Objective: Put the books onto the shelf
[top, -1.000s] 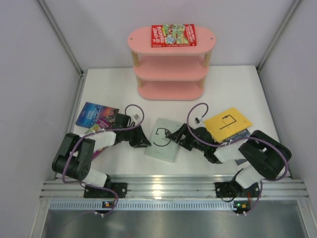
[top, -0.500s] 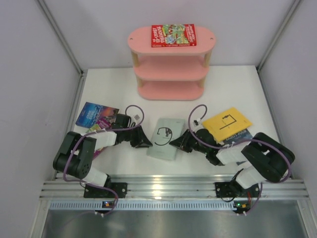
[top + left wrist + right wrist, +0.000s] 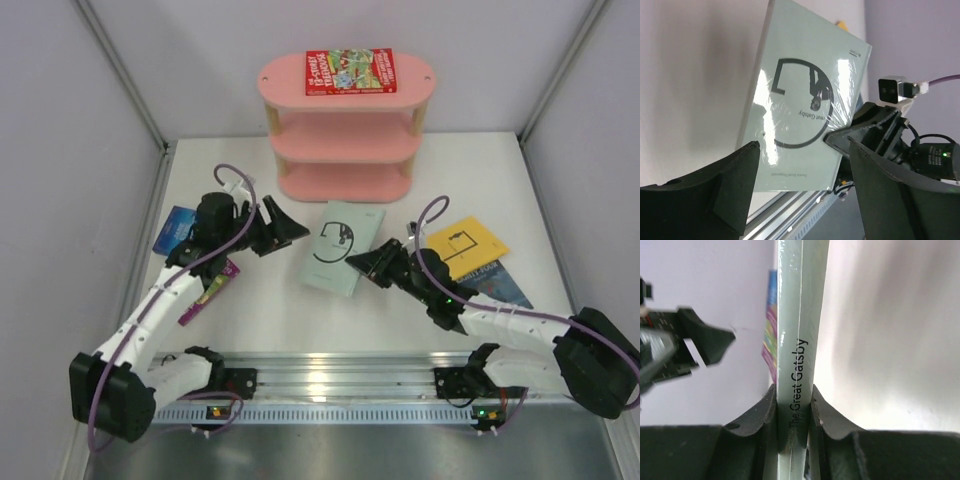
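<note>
My right gripper (image 3: 362, 266) is shut on the near right edge of the pale grey-green book (image 3: 340, 245), which it holds tilted above the table in front of the pink shelf (image 3: 347, 130). In the right wrist view the book's spine (image 3: 797, 340) is clamped between the fingers (image 3: 817, 407) of the right gripper (image 3: 793, 392). My left gripper (image 3: 285, 225) stands open just left of the book, touching nothing. In the left wrist view the left gripper (image 3: 802, 150) faces the cover (image 3: 805, 115). A red book (image 3: 350, 72) lies on the shelf's top board.
A yellow book (image 3: 465, 245) lies on a dark navy one (image 3: 495, 280) at the right, close to my right arm. A blue book (image 3: 175, 228) and a purple one (image 3: 208, 285) lie at the left under my left arm. The shelf's two lower boards hold nothing.
My right gripper has shut on the grey-green book and carried it toward the shelf. My left gripper has opened and swung away from the book's left edge, toward the back.
</note>
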`<state>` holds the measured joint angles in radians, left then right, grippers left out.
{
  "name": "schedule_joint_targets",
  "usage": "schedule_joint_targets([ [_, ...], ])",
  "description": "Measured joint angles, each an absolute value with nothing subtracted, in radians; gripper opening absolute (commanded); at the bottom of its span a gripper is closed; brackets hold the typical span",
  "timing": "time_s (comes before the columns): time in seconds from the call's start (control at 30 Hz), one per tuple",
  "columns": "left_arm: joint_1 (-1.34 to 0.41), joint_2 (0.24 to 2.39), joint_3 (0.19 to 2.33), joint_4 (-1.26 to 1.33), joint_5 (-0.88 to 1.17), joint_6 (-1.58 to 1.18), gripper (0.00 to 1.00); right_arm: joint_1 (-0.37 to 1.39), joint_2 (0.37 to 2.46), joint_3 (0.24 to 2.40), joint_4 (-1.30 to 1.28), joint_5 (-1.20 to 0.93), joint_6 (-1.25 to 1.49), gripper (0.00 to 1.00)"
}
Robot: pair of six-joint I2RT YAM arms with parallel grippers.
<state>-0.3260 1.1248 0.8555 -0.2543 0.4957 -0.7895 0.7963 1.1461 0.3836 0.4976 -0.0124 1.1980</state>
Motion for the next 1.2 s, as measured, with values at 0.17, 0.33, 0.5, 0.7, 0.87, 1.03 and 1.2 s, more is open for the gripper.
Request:
schedule_joint_targets([
  [0.17, -0.326, 1.008, 0.844, -0.256, 0.503, -0.868, 0.80, 0.797, 1.119, 0.439, 0.516, 0.097, 1.253, 0.00],
  [0.33, -0.327, 0.987, 0.786, -0.231, 0.509, -0.939, 0.82, 0.812, 1.124, 0.461, 0.544, 0.187, 1.291, 0.00],
  [0.5, -0.337, 0.986, 0.742, -0.226, 0.506, -0.994, 0.83, 0.832, 1.154, 0.481, 0.582, 0.234, 1.314, 0.00],
  [0.7, -0.343, 0.986, 0.684, -0.065, 0.499, -1.070, 0.83, 0.863, 1.168, 0.492, 0.635, 0.271, 1.338, 0.00],
  [0.87, -0.352, 0.996, 0.611, 0.107, 0.493, -1.145, 0.81, 0.882, 1.182, 0.492, 0.715, 0.284, 1.380, 0.00],
  [1.03, -0.371, 0.999, 0.574, 0.238, 0.477, -1.196, 0.55, 0.892, 1.198, 0.492, 0.752, 0.287, 1.399, 0.00],
  [1.2, -0.374, 0.997, 0.576, 0.312, 0.480, -1.241, 0.13, 0.895, 1.206, 0.491, 0.766, 0.277, 1.411, 0.32],
])
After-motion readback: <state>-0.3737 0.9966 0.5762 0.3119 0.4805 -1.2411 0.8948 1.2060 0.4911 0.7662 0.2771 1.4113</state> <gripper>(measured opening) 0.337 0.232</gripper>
